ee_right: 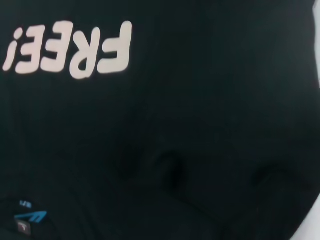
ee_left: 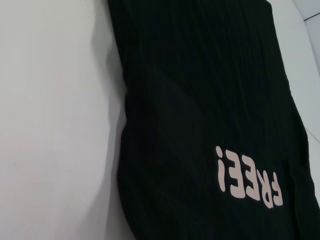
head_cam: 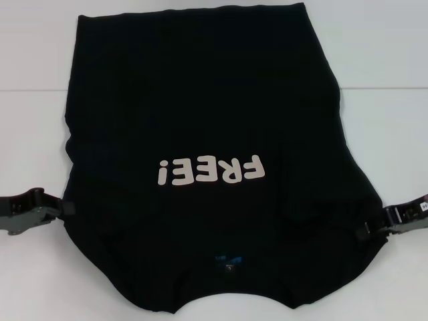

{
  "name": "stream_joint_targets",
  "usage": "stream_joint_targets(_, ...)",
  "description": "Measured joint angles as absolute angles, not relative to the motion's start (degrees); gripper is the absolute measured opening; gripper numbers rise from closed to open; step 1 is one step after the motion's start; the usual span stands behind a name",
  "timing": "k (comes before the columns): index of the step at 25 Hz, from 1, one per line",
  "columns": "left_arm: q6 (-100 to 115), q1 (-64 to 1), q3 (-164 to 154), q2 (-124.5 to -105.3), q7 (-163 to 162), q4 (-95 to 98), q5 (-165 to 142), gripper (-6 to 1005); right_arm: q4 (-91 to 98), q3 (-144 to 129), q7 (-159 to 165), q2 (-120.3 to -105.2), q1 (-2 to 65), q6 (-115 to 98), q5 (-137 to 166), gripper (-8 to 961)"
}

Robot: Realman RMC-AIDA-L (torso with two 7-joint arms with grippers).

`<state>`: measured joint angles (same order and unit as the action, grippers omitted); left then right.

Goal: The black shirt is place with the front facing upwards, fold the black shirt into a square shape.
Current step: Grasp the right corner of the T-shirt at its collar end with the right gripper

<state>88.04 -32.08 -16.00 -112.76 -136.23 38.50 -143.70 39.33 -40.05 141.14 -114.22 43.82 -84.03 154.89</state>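
The black shirt (head_cam: 200, 100) lies flat on the white table (head_cam: 33, 100), front up, with its collar toward me. Its pale "FREE!" lettering (head_cam: 210, 170) reads upside down from the head view. A small blue neck label (head_cam: 227, 264) shows near the collar. Both sleeves look tucked in, so the side edges run fairly straight. My left gripper (head_cam: 65, 208) is at the shirt's left edge near the shoulder. My right gripper (head_cam: 364, 231) is at the right edge at about the same height. The left wrist view shows the shirt (ee_left: 200, 100) and its lettering (ee_left: 248, 182). The right wrist view shows the shirt (ee_right: 200, 125) and the label (ee_right: 30, 217).
White table surface (ee_left: 50, 125) extends to the left and right of the shirt. A seam line crosses the table behind the shirt's upper part (head_cam: 384, 89). The shirt's near edge ends just inside the bottom of the head view.
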Motion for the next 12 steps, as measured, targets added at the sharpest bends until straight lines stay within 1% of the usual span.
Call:
stream_joint_targets(3, 88.0, -32.1, -16.0, -112.76, -136.2, 38.5, -143.7, 2, 39.2, -40.0, 141.2, -113.94, 43.7, -84.2, 154.5, 476)
stream_joint_targets(10, 88.4, -32.2, -16.1, -112.76, -136.2, 38.3, -143.6, 2, 38.9, -39.9, 141.2, -113.90, 43.6, -84.2, 154.5, 314)
stream_joint_targets(12, 88.5, -32.2, -16.2, -112.76, -136.2, 38.3, -143.6, 2, 39.0, -39.5, 141.3, -113.82, 43.2, -84.9, 154.3, 240)
